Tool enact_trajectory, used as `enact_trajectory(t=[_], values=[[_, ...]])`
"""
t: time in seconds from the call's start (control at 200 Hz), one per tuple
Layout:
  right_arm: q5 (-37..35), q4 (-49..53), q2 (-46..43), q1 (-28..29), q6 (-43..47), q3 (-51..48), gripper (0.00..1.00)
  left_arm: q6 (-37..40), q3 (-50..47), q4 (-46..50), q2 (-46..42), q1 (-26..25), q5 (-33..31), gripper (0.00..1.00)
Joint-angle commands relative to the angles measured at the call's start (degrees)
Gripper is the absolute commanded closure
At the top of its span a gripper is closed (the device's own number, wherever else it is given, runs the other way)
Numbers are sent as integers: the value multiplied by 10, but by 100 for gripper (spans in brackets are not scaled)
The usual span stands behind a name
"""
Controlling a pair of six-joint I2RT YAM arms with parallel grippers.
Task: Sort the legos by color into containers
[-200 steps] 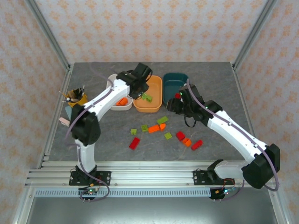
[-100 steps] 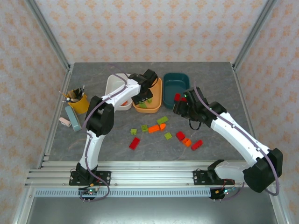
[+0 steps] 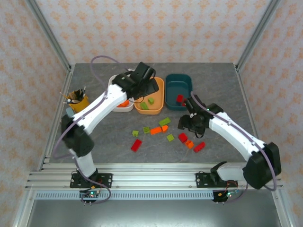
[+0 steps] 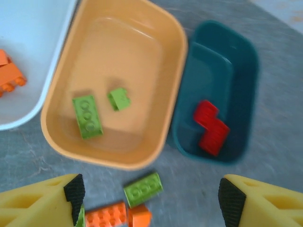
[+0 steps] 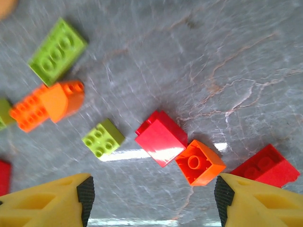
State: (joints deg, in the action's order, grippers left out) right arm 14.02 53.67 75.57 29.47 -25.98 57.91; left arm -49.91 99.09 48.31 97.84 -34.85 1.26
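Legos (image 4: 87, 117) in the orange tub (image 4: 128, 56) number two.

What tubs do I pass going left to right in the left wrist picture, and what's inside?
White tub with orange bricks → orange tub with two green bricks → dark teal tub with red bricks.

The right hand (image 5: 151, 194) dropped its red brick (image 4: 210, 127) into the teal tub (image 4: 208, 61) and drew back low over the bench (image 5: 213, 56), while a second green brick (image 4: 87, 117) landed in the orange tub (image 4: 123, 52).
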Motion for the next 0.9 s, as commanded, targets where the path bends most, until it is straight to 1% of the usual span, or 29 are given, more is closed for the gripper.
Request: enact_trajectory(t=[0.0, 0.045, 0.12, 0.215, 0.3, 0.445, 0.545, 0.676, 0.796, 0.896], values=[[31, 49, 55, 1, 135, 22, 30, 53, -111, -63, -69, -7, 61, 21], [35, 62, 78, 4, 159, 33, 30, 57, -156, -81, -101, -9, 83, 21], [52, 63, 108, 13, 173, 44, 30, 59, -224, -105, -152, -13, 109, 21], [29, 71, 148, 28, 174, 59, 30, 61, -297, -124, -214, -19, 124, 21], [4, 85, 186, 30, 171, 66, 31, 56, -344, -124, -258, -21, 136, 21], [-23, 77, 217, 30, 177, 69, 34, 37, -397, -120, -317, -25, 134, 21], [-27, 72, 240, 30, 183, 77, 38, 24, -416, -120, -343, -26, 127, 21], [-26, 49, 261, 29, 187, 85, 45, 15, -422, -127, -351, -29, 122, 21], [-29, 35, 280, 27, 184, 88, 56, 10, -428, -133, -351, -35, 119, 21], [-25, 19, 276, 23, 174, 82, 65, 4, -435, -141, -351, -39, 116, 22]])
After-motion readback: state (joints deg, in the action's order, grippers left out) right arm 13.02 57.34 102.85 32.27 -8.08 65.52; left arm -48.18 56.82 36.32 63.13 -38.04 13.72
